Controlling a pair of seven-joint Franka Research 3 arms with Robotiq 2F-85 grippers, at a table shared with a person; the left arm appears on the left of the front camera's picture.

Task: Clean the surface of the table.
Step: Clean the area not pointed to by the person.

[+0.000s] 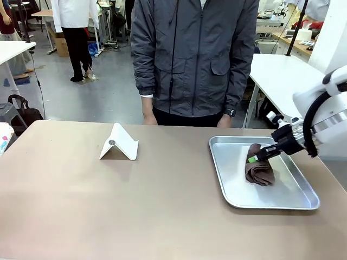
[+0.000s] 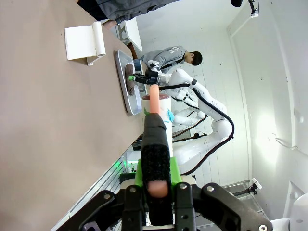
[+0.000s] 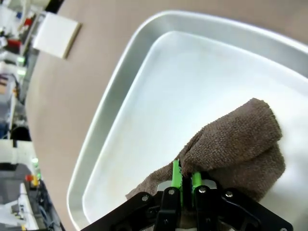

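my right claw (image 3: 183, 175) is clamped on a fold of the brown cloth (image 3: 240, 139), which rests just under it in the metal tray (image 3: 120, 86). the table (image 3: 91, 72) spreads beneath and beyond the tray. farther off stands a white folded stand (image 3: 57, 33). my left claw (image 2: 154, 103), well away, is closed on a thing with a dark and orange top.

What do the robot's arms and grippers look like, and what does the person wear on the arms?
The right arm is white and rounded, with a black cable looping along it. The right gripper and left gripper are black with green pads. The person's sleeves are dark grey, with a black watch.
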